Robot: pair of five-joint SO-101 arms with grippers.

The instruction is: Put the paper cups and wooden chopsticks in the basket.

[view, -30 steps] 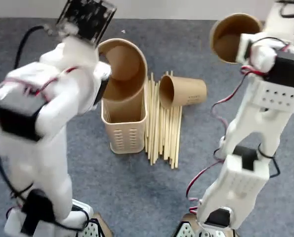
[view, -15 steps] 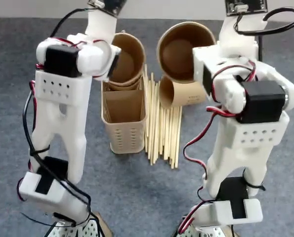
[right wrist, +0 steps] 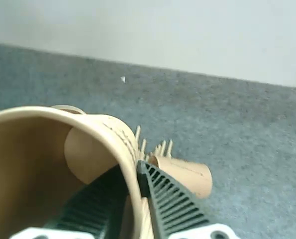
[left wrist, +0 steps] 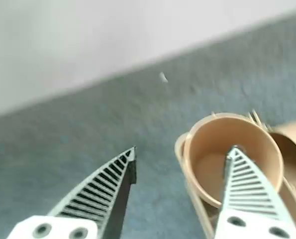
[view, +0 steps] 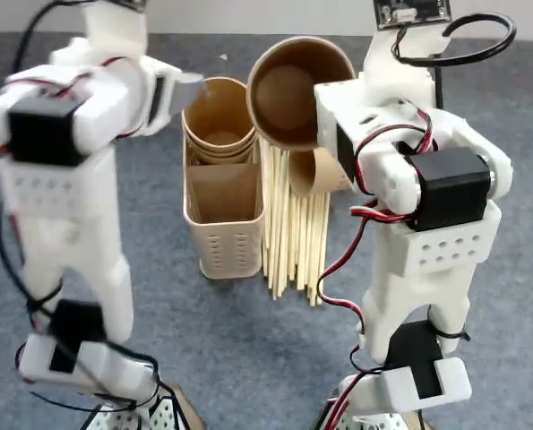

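My right gripper (right wrist: 138, 167) is clamped on the rim of a paper cup (view: 297, 90). The cup hangs tilted, mouth turned up toward the high camera, over the far ends of the wooden chopsticks (view: 293, 242). The basket (view: 226, 246) lies just beside it, toward my left arm, with nested cups (view: 217, 130) standing upright inside, so I judge the coming move to be a short sideways carry and a righting of the cup. My left gripper (left wrist: 182, 150) hangs spread wide and empty just beside that stack, and may crowd the drop.

One basket (view: 223, 242), one cup stack (view: 217, 116), two other cups (view: 288, 90), many chopsticks (view: 293, 242)
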